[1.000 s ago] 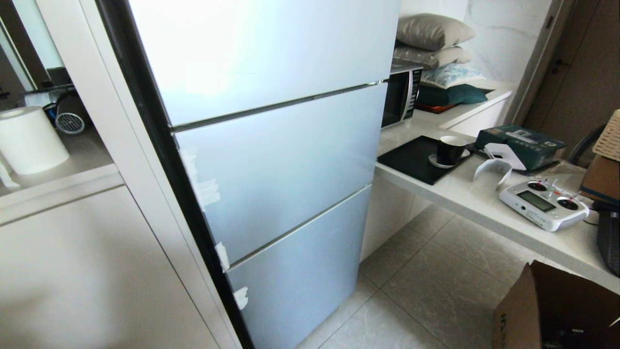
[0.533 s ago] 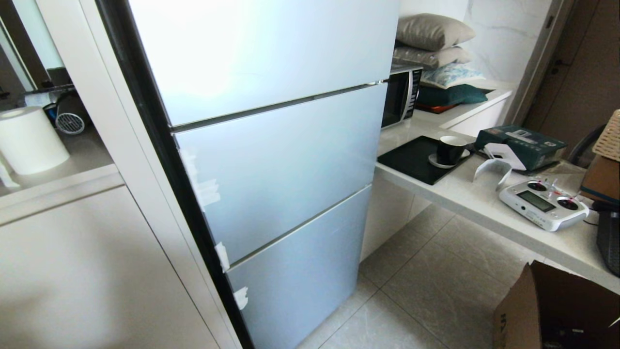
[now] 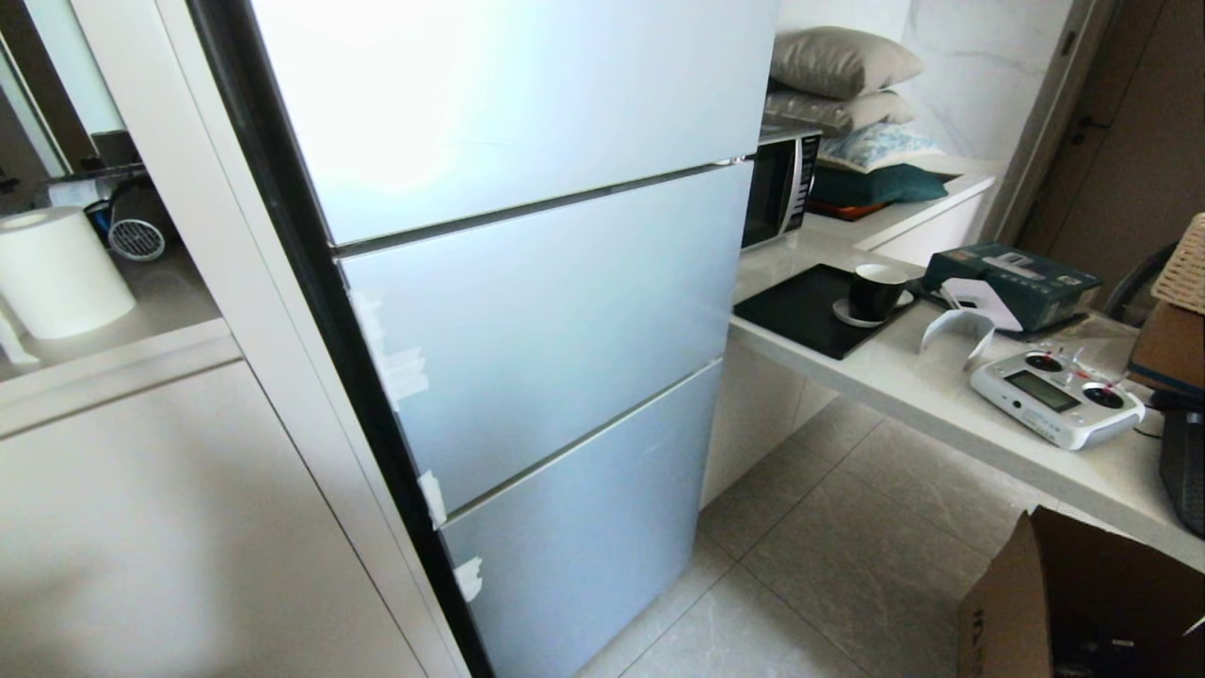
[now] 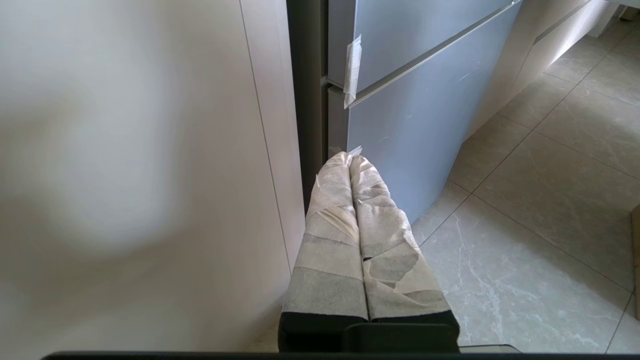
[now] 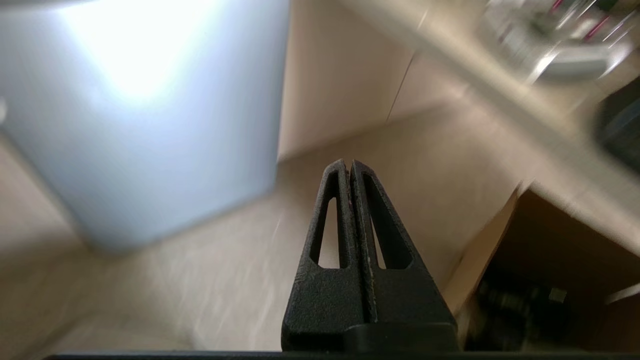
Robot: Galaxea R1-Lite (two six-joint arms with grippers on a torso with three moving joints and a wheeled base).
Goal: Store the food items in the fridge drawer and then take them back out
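A pale blue fridge [image 3: 527, 311] with three closed doors stands in front of me. The fridge drawer and the food items are hidden or out of view. My left gripper [image 4: 349, 157], its fingers wrapped in white tape, is shut and empty; it hangs low beside the fridge's bottom door [image 4: 415, 115] and the white cabinet [image 4: 150, 175]. My right gripper [image 5: 348, 163], black, is shut with nothing in it, above the tiled floor between the fridge [image 5: 140, 125] and a cardboard box [image 5: 550, 280]. Neither arm shows in the head view.
A white counter [image 3: 904, 386] on the right carries a black tray [image 3: 800, 315], a cup [image 3: 875, 292], a remote controller [image 3: 1059, 395] and a box. A microwave [image 3: 779, 184] sits behind. A cardboard box [image 3: 1073, 603] stands on the floor at lower right.
Nothing has shifted in the head view; no arm enters it.
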